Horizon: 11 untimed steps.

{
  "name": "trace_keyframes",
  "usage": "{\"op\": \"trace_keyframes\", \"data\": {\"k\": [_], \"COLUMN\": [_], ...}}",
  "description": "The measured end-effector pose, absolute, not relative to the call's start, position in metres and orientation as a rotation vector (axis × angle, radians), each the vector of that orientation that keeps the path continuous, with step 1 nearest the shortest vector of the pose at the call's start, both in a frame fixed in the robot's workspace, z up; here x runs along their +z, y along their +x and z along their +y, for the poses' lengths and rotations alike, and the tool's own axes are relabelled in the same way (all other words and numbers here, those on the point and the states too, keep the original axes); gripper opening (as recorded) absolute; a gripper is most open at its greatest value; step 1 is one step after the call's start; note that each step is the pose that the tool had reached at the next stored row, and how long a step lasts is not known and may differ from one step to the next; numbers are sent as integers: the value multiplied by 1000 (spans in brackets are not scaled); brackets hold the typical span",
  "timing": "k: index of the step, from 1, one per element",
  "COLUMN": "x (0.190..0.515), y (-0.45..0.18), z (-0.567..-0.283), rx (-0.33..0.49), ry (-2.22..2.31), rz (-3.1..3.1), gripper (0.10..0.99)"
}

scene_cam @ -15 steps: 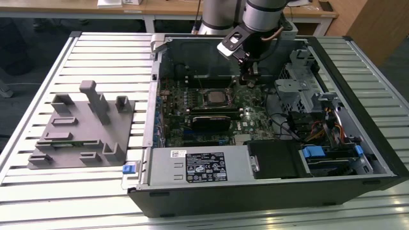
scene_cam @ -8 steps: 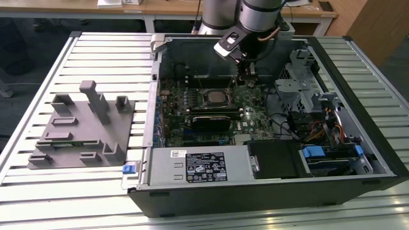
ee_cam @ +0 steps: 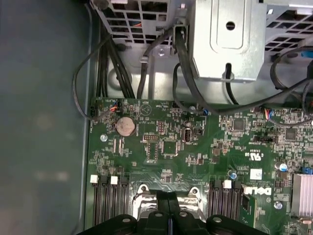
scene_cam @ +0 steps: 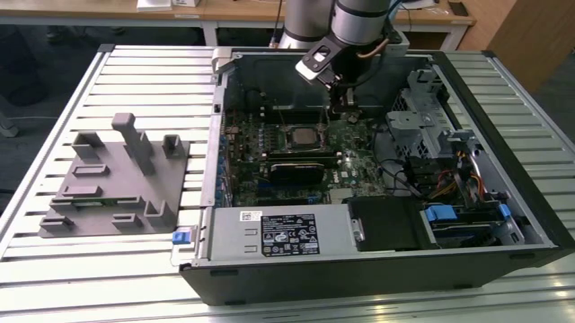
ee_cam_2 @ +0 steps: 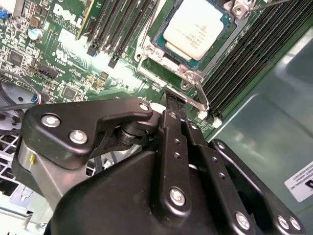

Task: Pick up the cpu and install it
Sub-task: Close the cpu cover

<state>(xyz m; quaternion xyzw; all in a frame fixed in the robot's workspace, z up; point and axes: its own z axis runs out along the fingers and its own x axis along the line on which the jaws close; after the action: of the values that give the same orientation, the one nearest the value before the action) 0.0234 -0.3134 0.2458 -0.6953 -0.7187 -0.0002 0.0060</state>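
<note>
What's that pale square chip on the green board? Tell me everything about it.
The cpu is a thin square chip with a pale silver-white metal top and rounded corners. It lies flat in its metal-framed socket on the green board. The gripper hangs beside the socket, not touching the chip.

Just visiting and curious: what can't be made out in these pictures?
1. Cpu: one corner cut off by the second wrist view's edge.
2. Gripper tip: exterior view, too small to tell what it touches.
3. Motherboard: first wrist view, gripper covers part of it.
</note>
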Motion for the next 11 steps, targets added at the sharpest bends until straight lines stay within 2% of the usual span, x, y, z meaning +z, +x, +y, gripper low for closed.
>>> {"op": "trace_keyframes", "data": {"k": [11], "x": [243], "y": [12], "z": [-313], "rx": [-1], "ry": [-2176], "rz": [-2249], "gripper": [106]}}
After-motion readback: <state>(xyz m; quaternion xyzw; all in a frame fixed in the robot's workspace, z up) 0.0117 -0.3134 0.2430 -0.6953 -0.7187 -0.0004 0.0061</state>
